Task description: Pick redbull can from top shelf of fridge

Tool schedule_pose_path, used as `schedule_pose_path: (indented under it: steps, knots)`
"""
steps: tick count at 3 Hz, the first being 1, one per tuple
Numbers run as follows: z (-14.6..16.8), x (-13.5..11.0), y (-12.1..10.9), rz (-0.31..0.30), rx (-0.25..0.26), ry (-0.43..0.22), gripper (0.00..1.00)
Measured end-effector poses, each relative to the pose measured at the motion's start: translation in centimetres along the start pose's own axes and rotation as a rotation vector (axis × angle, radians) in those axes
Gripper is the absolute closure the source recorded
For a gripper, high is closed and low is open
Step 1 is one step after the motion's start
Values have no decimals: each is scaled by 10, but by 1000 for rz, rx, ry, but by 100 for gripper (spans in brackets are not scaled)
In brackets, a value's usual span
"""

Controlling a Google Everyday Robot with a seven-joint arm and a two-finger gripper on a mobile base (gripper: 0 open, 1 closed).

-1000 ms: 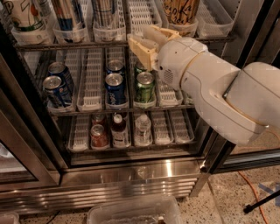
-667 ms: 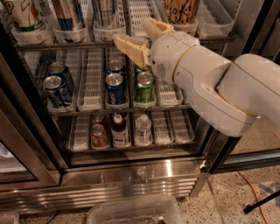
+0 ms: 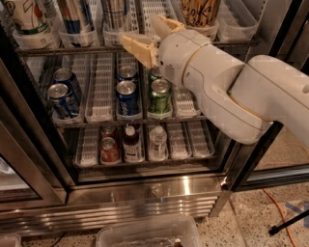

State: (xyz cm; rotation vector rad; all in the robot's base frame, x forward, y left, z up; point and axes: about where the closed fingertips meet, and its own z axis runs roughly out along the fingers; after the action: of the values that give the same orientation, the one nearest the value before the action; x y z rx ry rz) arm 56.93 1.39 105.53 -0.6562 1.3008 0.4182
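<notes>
One large fridge (image 3: 145,193) filled most of the view, with dark door frames, a brushed stainless-steel base and several wire racks inside. Across its right half reached the robot arm (image 3: 231,96), a thick rounded body of smooth white plastic with a thin tan ring at one joint.

Along the upper edge ran the top shelf (image 3: 91,49), a dark metal wire rack that carried white slotted plastic lane trays with raised fronts. The gripper (image 3: 147,36) was in front of this shelf, before the lanes at its middle. Its two jaws were flat, pale tan pieces, spread apart and grasping nothing.

On the speckled floor below lay a clear plastic tub (image 3: 145,234) with rounded corners.

The redbull can (image 3: 76,17) stood upright in a lane tray at the left part of the top shelf, slim and silver with blue diagonal panels. It was to the left of the gripper and apart from it. Another tall silver can (image 3: 114,8) stood in the next lane between them, and the lower jaw's tip appeared just in front of that tray. To the right was a tall tan can (image 3: 200,9) with dark script.

On the rack under it stood short blue soda cans (image 3: 126,96) and a green can (image 3: 159,95), all with shiny round lids. Lowest were a red can and two small bottles (image 3: 131,147) side by side.
</notes>
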Motion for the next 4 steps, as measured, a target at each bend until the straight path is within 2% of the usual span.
schedule_pose_path:
  steps: [1,2,3,4]
  knots:
    - [10,-3,2,10,2,-17,35]
    - [31,4,5,28,1,-6,35]
    - [57,2,0,42,-16,-31,38]
    - [64,0,0,44,-25,-39,38]
